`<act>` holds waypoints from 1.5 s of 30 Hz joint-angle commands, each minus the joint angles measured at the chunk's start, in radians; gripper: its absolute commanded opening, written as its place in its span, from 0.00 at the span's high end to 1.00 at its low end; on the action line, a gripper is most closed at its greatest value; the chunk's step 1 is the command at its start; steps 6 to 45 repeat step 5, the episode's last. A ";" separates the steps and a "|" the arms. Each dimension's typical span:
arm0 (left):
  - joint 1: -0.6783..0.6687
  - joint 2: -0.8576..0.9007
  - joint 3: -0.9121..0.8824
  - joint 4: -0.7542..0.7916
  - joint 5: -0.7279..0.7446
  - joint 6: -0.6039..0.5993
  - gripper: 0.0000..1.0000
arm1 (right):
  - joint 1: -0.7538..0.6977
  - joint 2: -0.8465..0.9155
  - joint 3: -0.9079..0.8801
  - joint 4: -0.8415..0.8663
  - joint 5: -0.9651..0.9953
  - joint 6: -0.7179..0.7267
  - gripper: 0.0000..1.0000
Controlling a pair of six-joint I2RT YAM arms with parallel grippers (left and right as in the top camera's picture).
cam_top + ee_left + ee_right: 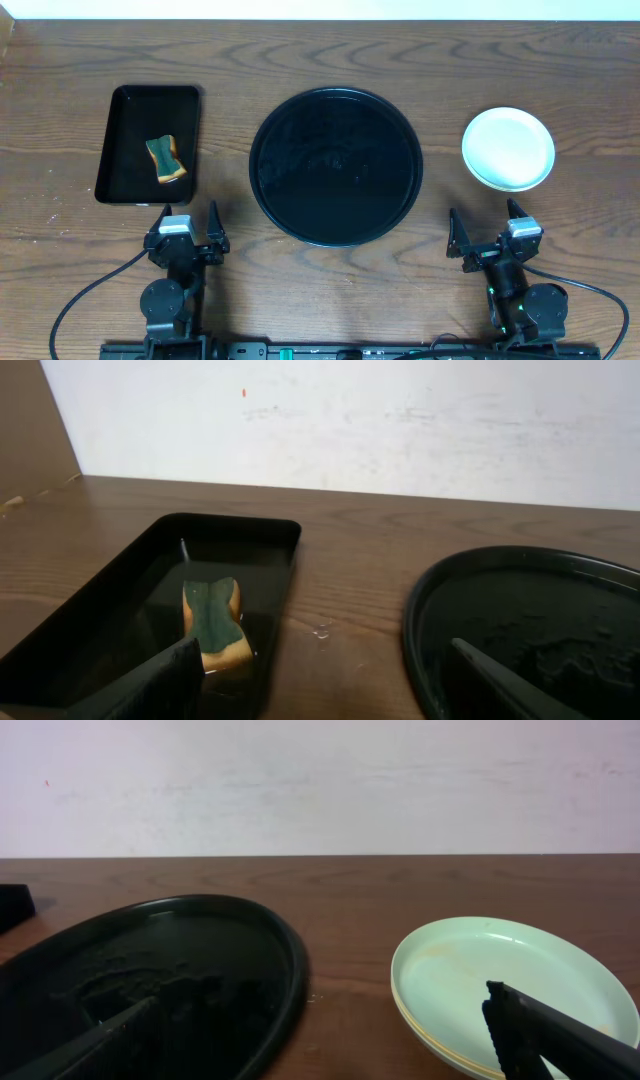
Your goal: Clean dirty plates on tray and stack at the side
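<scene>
Wood table point(440, 60): round tray point(335, 165) bare, plates point(508, 148) stacked right. Left gripper point(189, 212) and right gripper point(482, 215) both spread, empty. Risk: right gripper swinging out clips the plates.

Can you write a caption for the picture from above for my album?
Stacked plates right of the round tray, sponge in the small tray, left gripper and right gripper open.

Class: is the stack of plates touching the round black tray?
Apart. The overhead view shows bare table between the plates and the tray.
</scene>
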 commanded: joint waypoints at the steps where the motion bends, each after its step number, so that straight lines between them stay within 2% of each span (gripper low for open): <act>1: -0.006 -0.006 -0.008 -0.046 0.003 0.006 0.24 | -0.004 -0.006 -0.002 -0.003 0.006 0.013 0.01; 45: -0.006 -0.006 -0.008 -0.046 0.003 0.006 0.23 | -0.004 -0.006 -0.002 -0.003 0.006 0.013 0.01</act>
